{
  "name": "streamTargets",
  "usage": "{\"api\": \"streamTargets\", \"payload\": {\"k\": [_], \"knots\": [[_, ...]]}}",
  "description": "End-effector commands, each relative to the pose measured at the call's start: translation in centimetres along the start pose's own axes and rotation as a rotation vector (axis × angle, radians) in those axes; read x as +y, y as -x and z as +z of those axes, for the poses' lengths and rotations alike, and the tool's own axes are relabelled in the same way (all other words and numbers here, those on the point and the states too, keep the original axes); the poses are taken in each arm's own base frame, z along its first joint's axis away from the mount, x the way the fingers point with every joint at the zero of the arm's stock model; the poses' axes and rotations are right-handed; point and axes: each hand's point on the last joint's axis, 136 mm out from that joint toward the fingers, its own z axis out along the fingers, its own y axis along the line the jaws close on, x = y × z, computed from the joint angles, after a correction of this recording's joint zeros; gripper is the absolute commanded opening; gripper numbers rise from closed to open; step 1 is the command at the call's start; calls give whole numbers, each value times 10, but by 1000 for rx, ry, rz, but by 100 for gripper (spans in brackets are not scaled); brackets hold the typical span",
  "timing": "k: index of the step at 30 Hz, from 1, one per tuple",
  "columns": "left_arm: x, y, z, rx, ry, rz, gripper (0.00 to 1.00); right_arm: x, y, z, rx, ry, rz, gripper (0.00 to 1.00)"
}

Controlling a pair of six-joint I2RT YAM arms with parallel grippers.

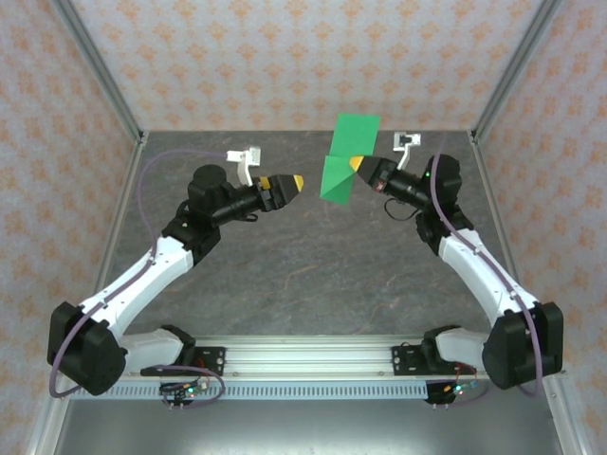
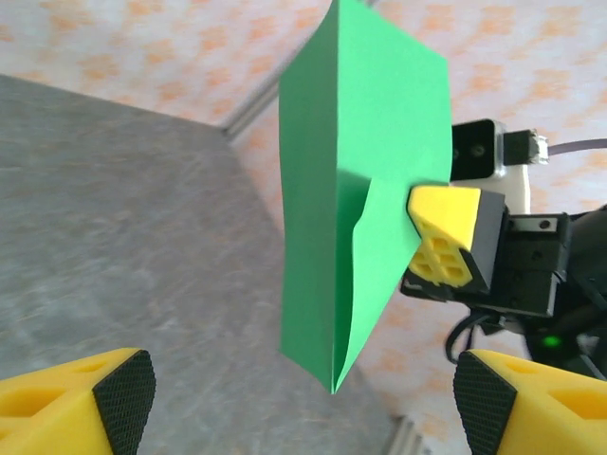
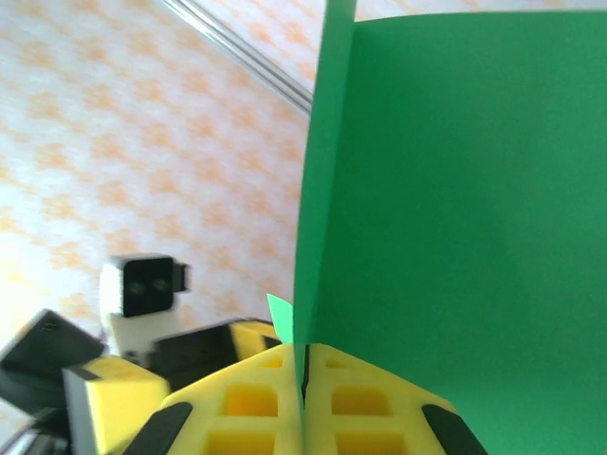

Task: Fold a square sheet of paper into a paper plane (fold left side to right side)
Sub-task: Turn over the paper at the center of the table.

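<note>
The right claw (image 1: 357, 164) is clamped on the creased green paper (image 1: 346, 156), holding it upright in the air above the far part of the counter (image 1: 285, 275). The left claw (image 1: 297, 181) has its jaws wide apart, near the left side of the paper, not touching it

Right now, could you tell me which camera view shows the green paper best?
The left wrist view: the paper shows nearly whole, crease visible, pinched by the right gripper. The top view shows it whole but small; the right wrist view, a cropped close-up.
</note>
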Motion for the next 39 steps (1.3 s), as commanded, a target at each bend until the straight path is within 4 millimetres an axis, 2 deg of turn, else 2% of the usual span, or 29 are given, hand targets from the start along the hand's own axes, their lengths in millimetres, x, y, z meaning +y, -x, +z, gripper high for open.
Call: {"api": "streamTargets", "payload": {"k": [1,4,10,16,26,35,39], "knots": [[-59,26,-5,-36,-234,11,85,55,19,-4,-40,155,-41,2],[-72,31,-6,-44,-282,10,83,71,21,-1,-40,193,-45,3],[-97,23,-1,-3,-349,39,80,102,15,5,-16,257,-66,4],[-106,17,9,21,-369,43,74,124,13,6,-5,315,-71,4],[-114,19,7,4,-394,42,43,125,10,6,8,322,-52,4],[-112,17,4,8,-374,66,39,118,-2,8,73,299,-32,5],[-111,15,2,12,-364,78,29,114,-4,9,83,284,-29,5]]}}
